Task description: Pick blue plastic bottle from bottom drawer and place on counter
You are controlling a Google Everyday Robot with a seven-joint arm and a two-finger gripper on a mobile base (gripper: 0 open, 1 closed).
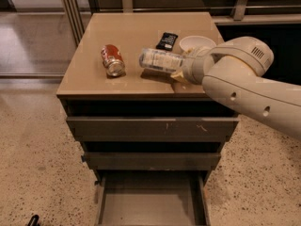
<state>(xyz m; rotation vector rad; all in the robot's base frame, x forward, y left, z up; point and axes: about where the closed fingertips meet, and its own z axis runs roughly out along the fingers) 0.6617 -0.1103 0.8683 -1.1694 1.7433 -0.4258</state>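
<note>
The blue plastic bottle [159,60] lies sideways in my gripper [181,66], just above the beige counter [127,36], its shadow right beneath it. It points left toward the red soda can [113,60]. My gripper is opening at the bottle's right end, and the white arm reaches in from the right. The bottom drawer [151,199] stands pulled open below, its grey floor bare.
A red soda can lies on its side on the counter's left part. A black packet [167,40] and a white bowl [196,43] sit behind the bottle. Two drawers [150,126] above the bottom one stand slightly ajar. Speckled floor surrounds the cabinet.
</note>
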